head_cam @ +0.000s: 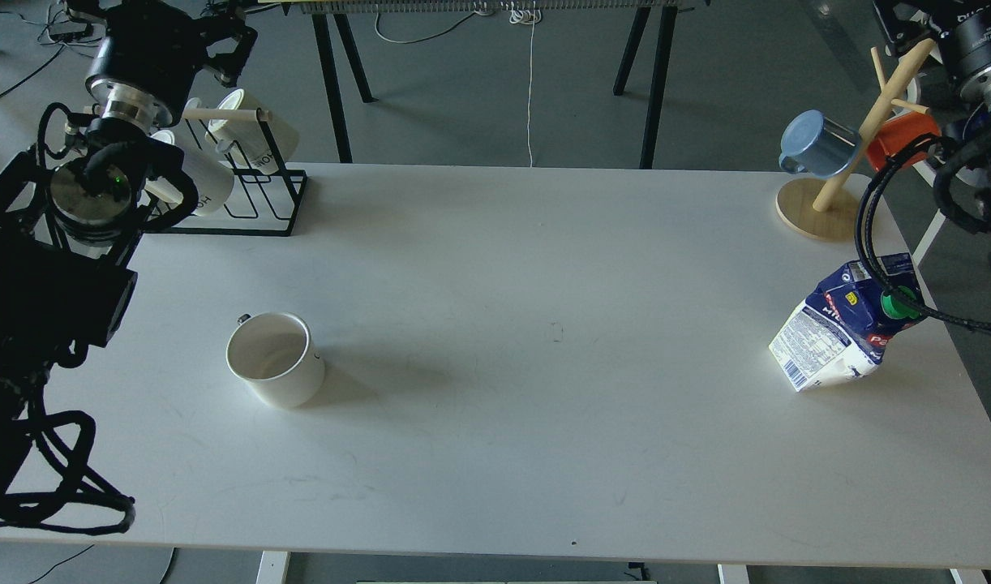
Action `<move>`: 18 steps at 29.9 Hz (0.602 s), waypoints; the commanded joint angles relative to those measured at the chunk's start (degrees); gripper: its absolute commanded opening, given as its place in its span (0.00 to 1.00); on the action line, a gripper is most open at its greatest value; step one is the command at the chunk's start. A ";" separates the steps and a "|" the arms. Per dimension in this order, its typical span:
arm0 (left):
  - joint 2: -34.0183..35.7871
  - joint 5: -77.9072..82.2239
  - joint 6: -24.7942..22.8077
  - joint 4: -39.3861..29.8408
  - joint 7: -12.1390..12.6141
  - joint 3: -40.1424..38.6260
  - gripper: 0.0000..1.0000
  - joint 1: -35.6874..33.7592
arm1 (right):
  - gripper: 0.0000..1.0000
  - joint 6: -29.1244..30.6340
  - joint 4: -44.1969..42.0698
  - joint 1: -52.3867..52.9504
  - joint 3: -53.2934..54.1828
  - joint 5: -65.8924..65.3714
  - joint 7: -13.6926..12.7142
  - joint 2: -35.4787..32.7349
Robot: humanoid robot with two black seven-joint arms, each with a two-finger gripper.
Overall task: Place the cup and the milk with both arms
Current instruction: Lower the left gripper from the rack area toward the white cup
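The cup, a plain white mug with a small black handle at its far-left rim, stands upright on the left half of the white table. The milk, a blue and white carton with a green cap, stands upright near the right edge. My left gripper hangs high at the back left above a mug rack, far from the cup; it is dark and its fingers cannot be told apart. My right gripper is at the top right corner, partly cut off, well behind the milk. Neither holds anything that I can see.
A black wire rack with white lettered mugs stands at the back left. A wooden mug tree at the back right carries a blue mug and an orange mug. A black cable of my right arm loops over the milk.
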 commanded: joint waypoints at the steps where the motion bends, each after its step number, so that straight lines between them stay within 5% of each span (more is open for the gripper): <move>1: 0.14 0.08 0.52 0.03 -0.01 0.59 0.99 -0.41 | 0.99 0.00 0.01 -0.36 -0.04 0.00 0.00 0.24; 9: 0.40 0.35 4.12 -0.40 1.04 1.56 0.99 -1.46 | 0.99 0.00 0.09 -0.10 -0.13 0.00 0.00 -0.02; 18: 2.86 7.89 -1.85 -1.38 -0.28 7.01 0.99 -5.15 | 0.99 0.00 0.71 -0.01 -1.53 0.00 0.00 -0.73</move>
